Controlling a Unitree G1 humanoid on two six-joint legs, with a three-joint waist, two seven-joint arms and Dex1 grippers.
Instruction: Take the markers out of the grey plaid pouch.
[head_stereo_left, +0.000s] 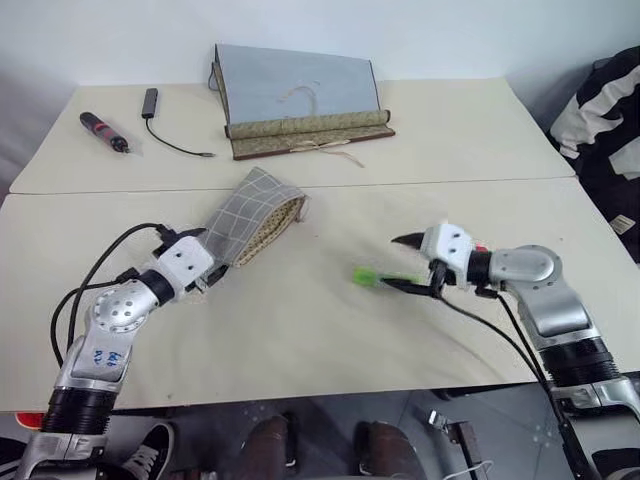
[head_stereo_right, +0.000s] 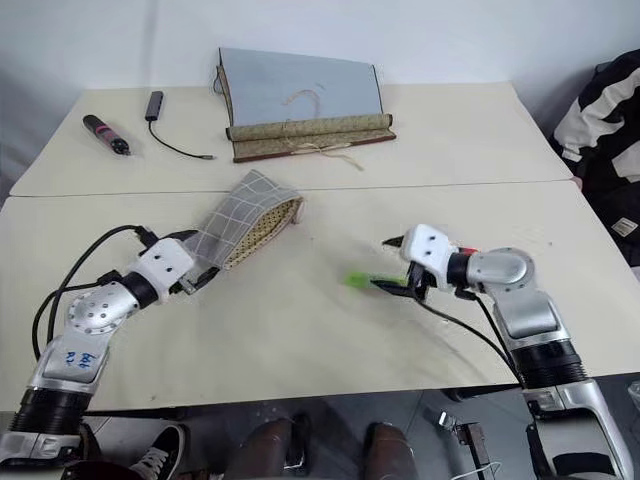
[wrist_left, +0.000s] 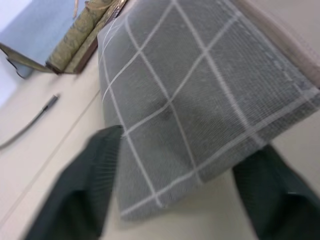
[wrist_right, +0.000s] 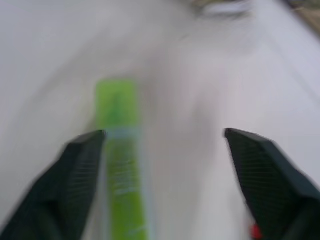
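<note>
Green marker (head_stereo_left: 372, 278) lies on the tabletop (head_stereo_left: 300, 330) well right of the pouch (head_stereo_left: 250, 215), long axis toward the right hand (head_stereo_left: 412, 262), fingers apart; left hand (wrist_left: 175, 195) spread at the pouch's closed end.

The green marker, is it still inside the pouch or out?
Out. The green marker lies on the table by the open right gripper, well apart from the grey plaid pouch.

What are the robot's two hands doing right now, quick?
Left gripper: open, fingers either side of the grey plaid pouch.
Right gripper: open, the green marker beside one finger, not held.
</note>
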